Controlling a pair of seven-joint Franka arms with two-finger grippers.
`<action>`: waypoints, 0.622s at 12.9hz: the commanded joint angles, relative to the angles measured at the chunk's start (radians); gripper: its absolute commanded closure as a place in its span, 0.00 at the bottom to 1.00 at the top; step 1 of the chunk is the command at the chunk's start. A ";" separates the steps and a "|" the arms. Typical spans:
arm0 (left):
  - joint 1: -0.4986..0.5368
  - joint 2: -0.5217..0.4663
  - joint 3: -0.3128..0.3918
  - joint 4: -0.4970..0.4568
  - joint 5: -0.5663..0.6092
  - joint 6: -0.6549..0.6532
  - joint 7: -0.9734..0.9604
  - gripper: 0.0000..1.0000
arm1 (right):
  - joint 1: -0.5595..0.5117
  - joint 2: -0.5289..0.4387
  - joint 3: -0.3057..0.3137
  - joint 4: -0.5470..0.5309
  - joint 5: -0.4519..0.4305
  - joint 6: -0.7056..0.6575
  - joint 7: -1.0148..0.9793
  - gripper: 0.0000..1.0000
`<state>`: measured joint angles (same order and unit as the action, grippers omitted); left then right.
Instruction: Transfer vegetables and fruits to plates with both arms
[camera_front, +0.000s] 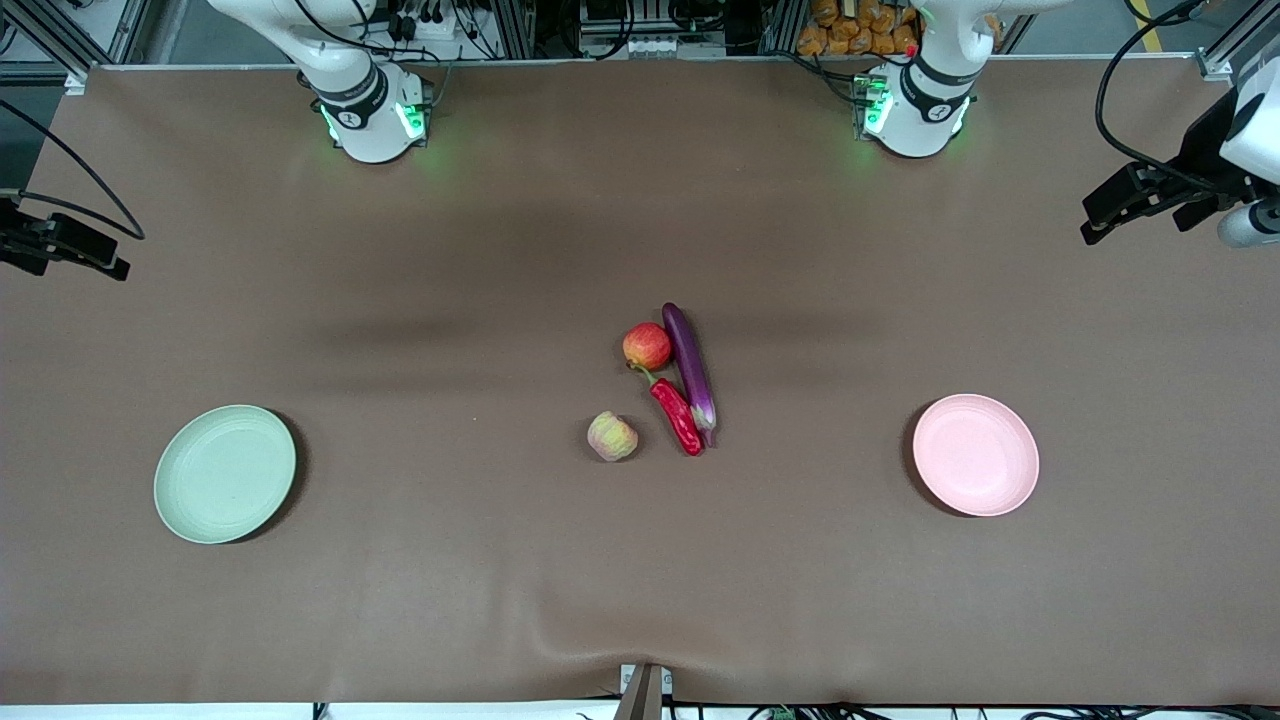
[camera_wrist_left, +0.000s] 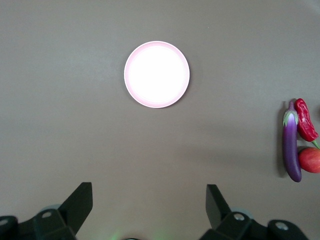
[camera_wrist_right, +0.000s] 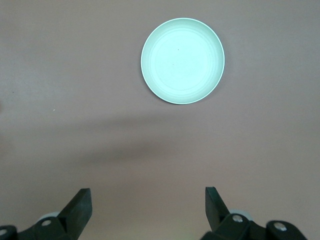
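Front view: brown table (camera_front: 400, 600) fronts cluttered equipment racks (camera_front: 640, 25).

The whole brown cloth-covered surface (camera_front: 400, 580) is seen from a high front camera looking down toward the arm bases. The left wrist view is taken from well above, straight down past the left claw (camera_wrist_left: 149, 200), and shares with the front view the round pale pink plate (camera_wrist_left: 156, 74) and the long purple eggplant (camera_wrist_left: 291, 147). The right wrist view, likewise taken from high above the right claw (camera_wrist_right: 148, 202), shares the round pale green plate (camera_wrist_right: 182, 61).
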<state>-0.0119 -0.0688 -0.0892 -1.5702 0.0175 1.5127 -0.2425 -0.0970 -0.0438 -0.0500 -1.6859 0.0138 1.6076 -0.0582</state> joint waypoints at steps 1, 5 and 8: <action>-0.008 0.010 0.000 0.030 0.022 -0.025 0.002 0.00 | 0.007 0.019 -0.001 0.077 -0.041 -0.001 0.005 0.00; -0.003 0.018 0.000 0.061 0.021 -0.031 0.003 0.00 | 0.046 0.048 -0.001 0.170 -0.087 -0.114 0.018 0.00; -0.002 0.026 0.002 0.047 0.021 -0.045 -0.011 0.00 | 0.028 0.048 -0.004 0.169 -0.071 -0.113 0.017 0.00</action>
<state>-0.0112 -0.0638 -0.0876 -1.5478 0.0175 1.4955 -0.2420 -0.0596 -0.0143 -0.0502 -1.5482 -0.0474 1.5125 -0.0501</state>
